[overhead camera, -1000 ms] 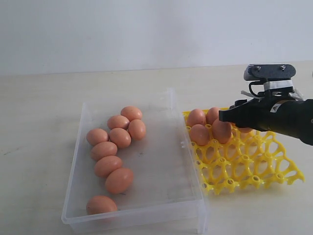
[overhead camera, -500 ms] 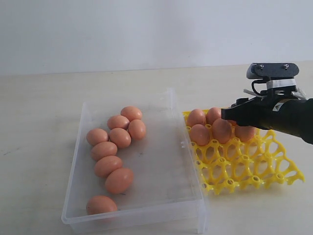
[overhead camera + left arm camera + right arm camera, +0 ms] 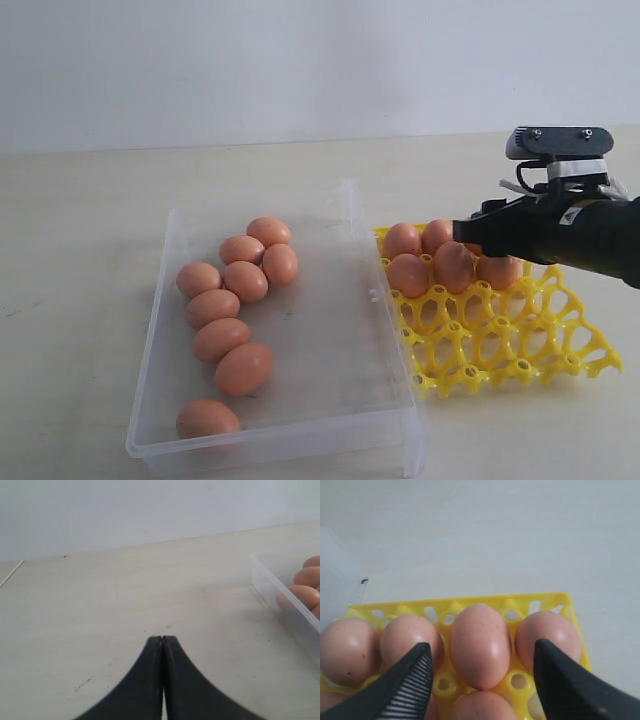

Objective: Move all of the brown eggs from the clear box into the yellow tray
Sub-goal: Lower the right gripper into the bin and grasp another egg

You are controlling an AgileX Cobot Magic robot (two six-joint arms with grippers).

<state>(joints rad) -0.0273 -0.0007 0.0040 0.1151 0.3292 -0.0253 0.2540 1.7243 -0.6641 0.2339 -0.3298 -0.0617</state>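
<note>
The bench (image 3: 90, 300) was a pale, matte cream surface with a few faint scuffs, set against a plain white wall (image 3: 300, 60). On it the clear box (image 3: 270, 438) sat just beside the yellow tray (image 3: 520, 350). Nine brown eggs (image 3: 243, 368) lay in the box's left half, and at least five more sat in the tray's far cups.

My right hand (image 3: 470, 233) hung over those cups with its fingers spread wide on either side of a seated egg, gripping nothing. My left hand (image 3: 163, 640) was pressed fully together over bare bench, holding nothing.

Compared with a second before, the right hand had drawn back slightly to the right and lifted, so the egg it had covered showed. The eggs in the box had not shifted.
</note>
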